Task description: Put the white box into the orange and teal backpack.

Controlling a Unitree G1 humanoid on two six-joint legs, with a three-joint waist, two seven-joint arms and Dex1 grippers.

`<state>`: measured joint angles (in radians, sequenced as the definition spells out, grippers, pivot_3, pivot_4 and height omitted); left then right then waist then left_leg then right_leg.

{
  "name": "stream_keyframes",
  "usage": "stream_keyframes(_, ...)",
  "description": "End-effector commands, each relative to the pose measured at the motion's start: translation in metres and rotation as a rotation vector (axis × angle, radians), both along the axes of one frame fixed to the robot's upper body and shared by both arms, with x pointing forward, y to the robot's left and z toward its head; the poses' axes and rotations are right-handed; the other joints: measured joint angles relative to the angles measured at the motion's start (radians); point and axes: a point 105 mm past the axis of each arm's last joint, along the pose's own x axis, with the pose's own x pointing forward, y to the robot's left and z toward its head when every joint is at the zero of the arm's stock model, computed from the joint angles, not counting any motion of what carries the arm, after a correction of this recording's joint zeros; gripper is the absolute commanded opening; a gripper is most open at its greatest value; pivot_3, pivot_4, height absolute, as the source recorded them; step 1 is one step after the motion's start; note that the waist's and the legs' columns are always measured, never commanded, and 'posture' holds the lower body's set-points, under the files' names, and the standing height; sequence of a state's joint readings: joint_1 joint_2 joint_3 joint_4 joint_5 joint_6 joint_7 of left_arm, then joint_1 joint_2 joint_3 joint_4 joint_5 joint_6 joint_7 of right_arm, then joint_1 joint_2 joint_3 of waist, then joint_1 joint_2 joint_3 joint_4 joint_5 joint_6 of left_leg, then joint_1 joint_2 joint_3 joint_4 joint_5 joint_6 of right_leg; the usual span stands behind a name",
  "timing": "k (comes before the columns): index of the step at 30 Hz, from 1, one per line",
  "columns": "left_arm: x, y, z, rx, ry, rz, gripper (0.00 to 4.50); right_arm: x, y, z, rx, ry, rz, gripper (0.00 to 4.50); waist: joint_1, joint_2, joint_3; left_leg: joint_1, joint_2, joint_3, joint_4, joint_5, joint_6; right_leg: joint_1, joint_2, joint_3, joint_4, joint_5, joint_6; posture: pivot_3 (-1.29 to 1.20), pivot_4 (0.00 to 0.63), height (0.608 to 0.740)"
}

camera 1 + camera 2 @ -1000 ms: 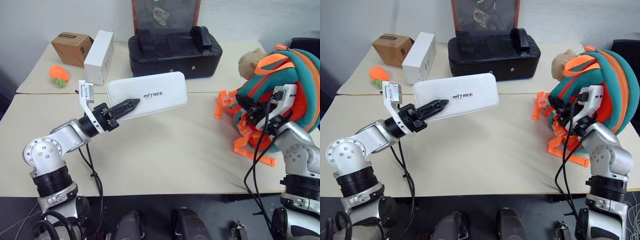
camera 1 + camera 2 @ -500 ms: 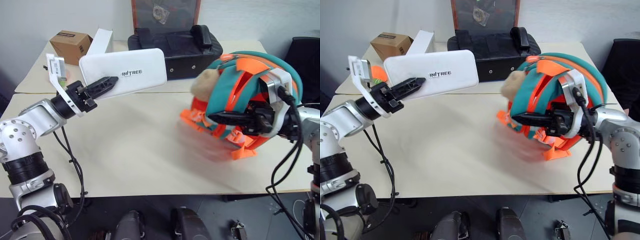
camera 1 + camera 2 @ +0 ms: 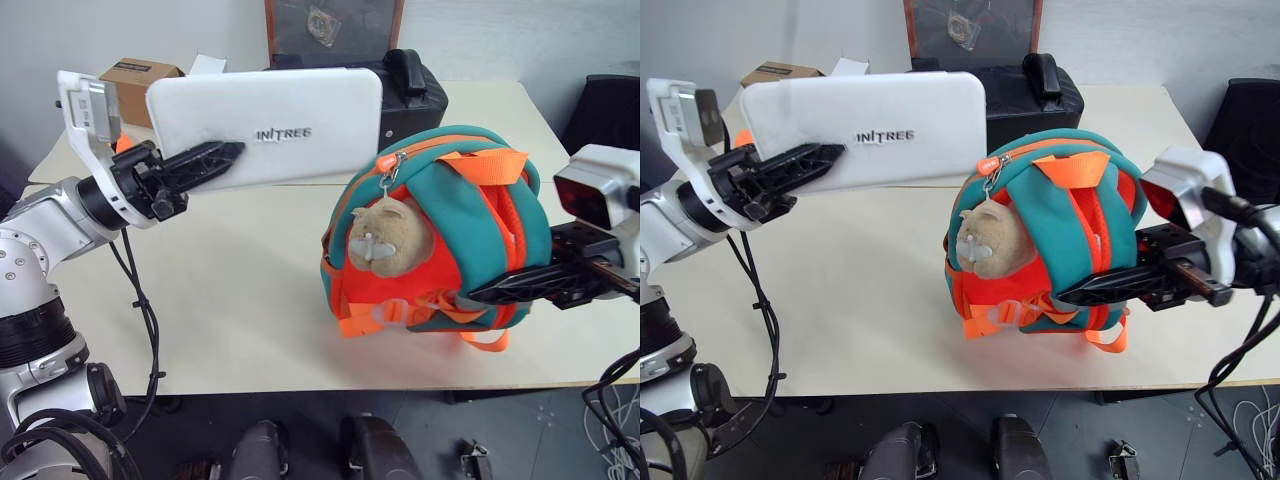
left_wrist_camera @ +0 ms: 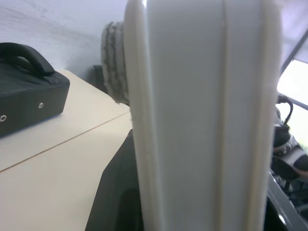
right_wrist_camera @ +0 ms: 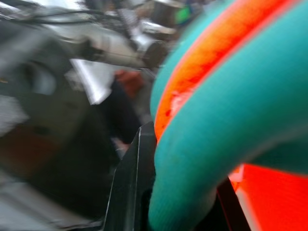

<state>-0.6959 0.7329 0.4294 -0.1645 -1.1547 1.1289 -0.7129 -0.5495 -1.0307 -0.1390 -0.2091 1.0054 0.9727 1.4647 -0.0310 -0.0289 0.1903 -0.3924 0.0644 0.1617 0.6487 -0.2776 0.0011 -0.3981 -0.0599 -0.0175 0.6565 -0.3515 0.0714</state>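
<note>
Your left gripper (image 3: 205, 160) pinches the box (image 3: 290, 125) aloft while your right gripper (image 3: 500, 291) clamps the backpack (image 3: 470, 240) upright, likely readying it for insertion.

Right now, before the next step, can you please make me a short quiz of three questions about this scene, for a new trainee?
1. True or false: the white box is already inside the orange and teal backpack.
2. Which claw holds the white box? A) the left claw B) the right claw C) none
3. Fill in: a tan plush ____ hangs on the front of the backpack.

Key
1. False: the left claw holds the box in the air, above the table and outside the backpack.
2. A. The right claw is shut on the backpack.
3. animal keychain.
</note>
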Motion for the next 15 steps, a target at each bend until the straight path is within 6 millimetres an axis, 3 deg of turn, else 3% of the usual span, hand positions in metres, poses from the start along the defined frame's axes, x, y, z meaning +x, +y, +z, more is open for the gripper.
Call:
stream_keyframes(1, -0.017, 0.009, 0.002, 0.105, -0.088, 0.02, 1.34, -0.001, 0.001, -0.009, -0.01, -0.058, -0.029, 0.01, 0.0, 0.0, 0.0, 0.0, 0.0, 0.0, 0.0, 0.0, 0.0, 0.0, 0.0, 0.0, 0.0, 0.0, 0.0, 0.0, 0.15, 0.74)
stream_keyframes(7, -0.033, 0.022, -0.005, 0.19, -0.096, 0.07, 1.34, -0.011, 0.004, -0.028, -0.017, -0.035, -0.029, 0.01, 0.002, 0.0, 0.0, 0.0, 0.0, 0.0, -0.001, -0.001, 0.0, 0.0, -0.001, 0.0, 0.0, 0.0, -0.001, 0.0, 0.15, 0.74)
stream_keyframes(15, -0.043, 0.017, -0.009, 0.208, -0.1, 0.041, 1.34, -0.005, 0.011, -0.051, -0.038, -0.037, -0.091, 0.01, 0.003, -0.001, 0.001, 0.002, 0.0, -0.002, -0.001, -0.001, 0.001, 0.002, -0.002, -0.001, 0.0, 0.0, -0.001, 0.0, 0.15, 0.74)
